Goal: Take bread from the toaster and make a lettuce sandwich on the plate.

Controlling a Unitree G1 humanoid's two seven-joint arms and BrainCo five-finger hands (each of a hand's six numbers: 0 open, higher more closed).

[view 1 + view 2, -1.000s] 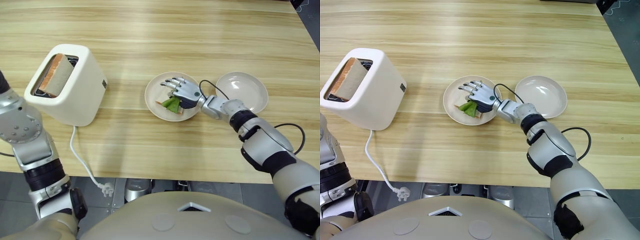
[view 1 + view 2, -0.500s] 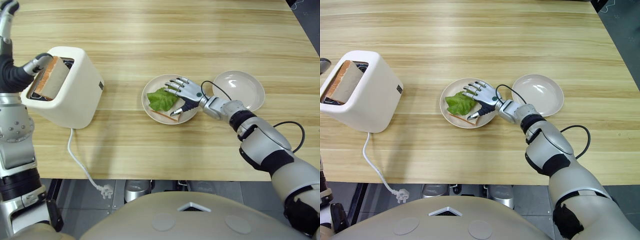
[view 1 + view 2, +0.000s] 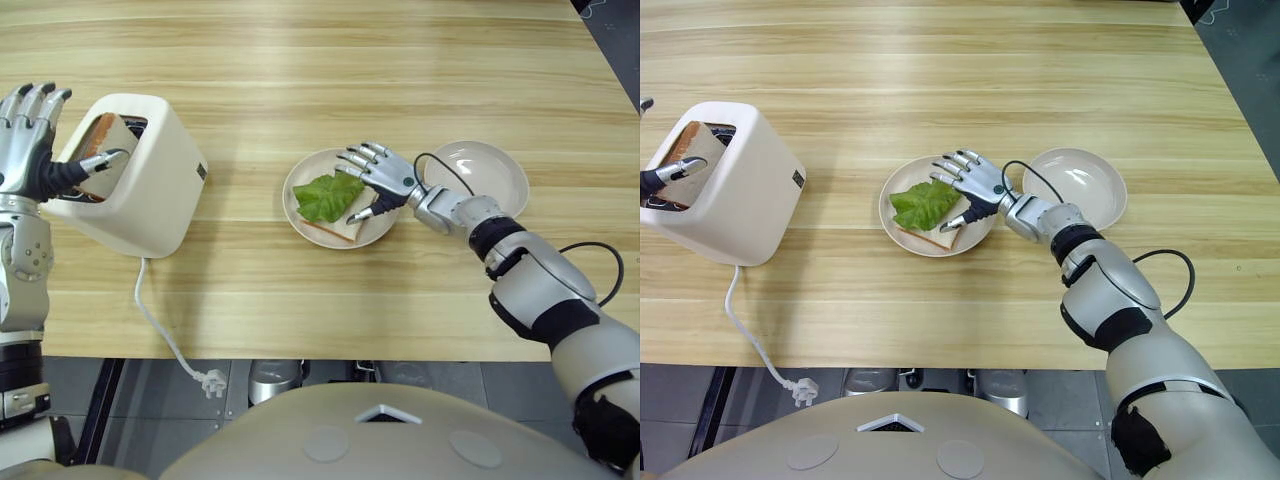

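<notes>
Green lettuce leaf [image 3: 328, 195] atop white bread slice [image 3: 336, 230] on round beige plate [image 3: 293, 207], right hand [image 3: 383, 172] over its right rim, fingers splayed, empty, left hand [image 3: 25, 150] beside cream toaster [image 3: 150, 190], fingers straight, holding nothing, thumb at toasted slice [image 3: 106, 134] inside.

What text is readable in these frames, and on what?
Small dark mark on the toaster's side: too small to read.
Plate, empty plate, table: no print visible.
</notes>
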